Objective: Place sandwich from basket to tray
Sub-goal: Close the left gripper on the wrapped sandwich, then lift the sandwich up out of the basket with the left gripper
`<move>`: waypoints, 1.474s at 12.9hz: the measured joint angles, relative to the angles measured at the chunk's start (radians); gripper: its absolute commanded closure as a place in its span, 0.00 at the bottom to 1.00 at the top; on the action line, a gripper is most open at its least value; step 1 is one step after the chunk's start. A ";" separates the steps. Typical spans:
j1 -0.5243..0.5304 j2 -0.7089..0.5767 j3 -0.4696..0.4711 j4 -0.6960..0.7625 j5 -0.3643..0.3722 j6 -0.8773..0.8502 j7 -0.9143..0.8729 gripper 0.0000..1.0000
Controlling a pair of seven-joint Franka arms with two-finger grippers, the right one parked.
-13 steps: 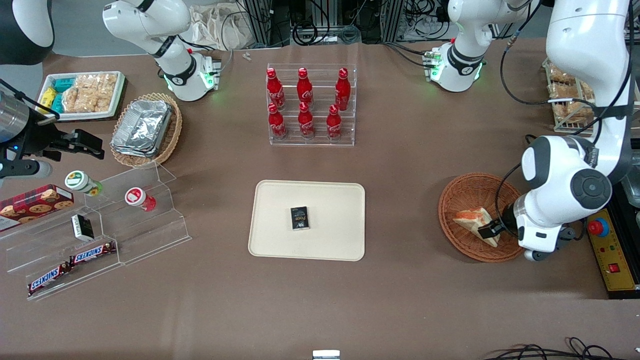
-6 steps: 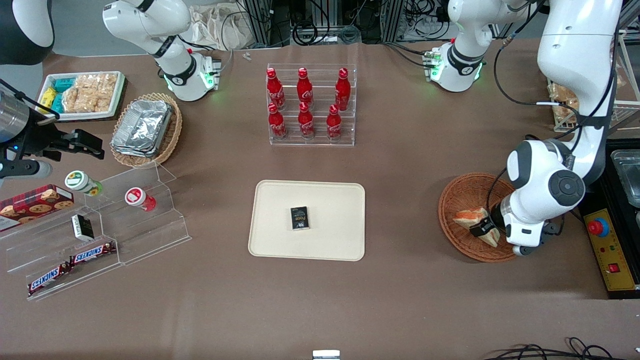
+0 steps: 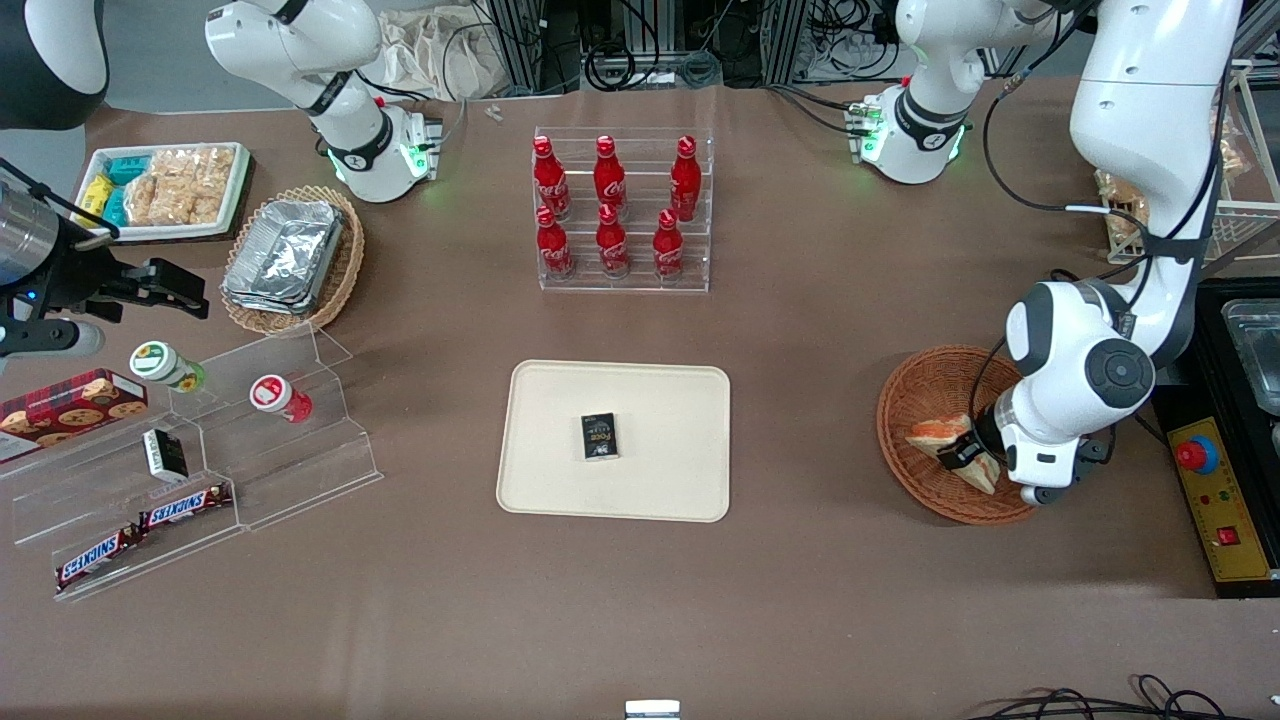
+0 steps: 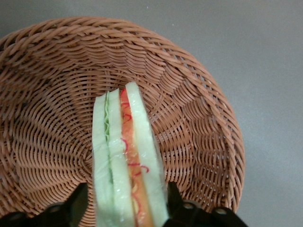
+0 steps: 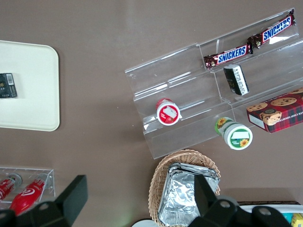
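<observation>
gripper down over the sandwich, not yet clamped

front view: over the last second your left arm has lowered over the basket (image 3: pixel 935 385), bringing the gripper (image 3: pixel 968 453) onto the sandwich (image 3: pixel 940 436), which lies in it; the tray (image 3: pixel 660 400) waits well apart. left wrist view: fingers (image 4: pixel 78 204) straddle the sandwich (image 4: pixel 125 161), spread, wedge between them, so closing looks next.

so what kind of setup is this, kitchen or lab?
Likely a robot lab staged as a snack shop: clear acrylic rack of red cola bottles, Snickers bars, cable clutter. The left gripper straddles the white-bread wedge sandwich in the round reddish-brown wicker basket.
</observation>
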 measured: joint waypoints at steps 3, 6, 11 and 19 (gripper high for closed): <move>-0.003 -0.001 -0.002 0.006 0.003 -0.001 -0.047 1.00; -0.013 -0.023 -0.015 0.048 0.007 -0.100 -0.077 1.00; -0.041 -0.118 -0.047 0.266 0.008 -0.558 -0.080 1.00; -0.048 -0.200 -0.210 0.506 0.008 -0.825 0.152 1.00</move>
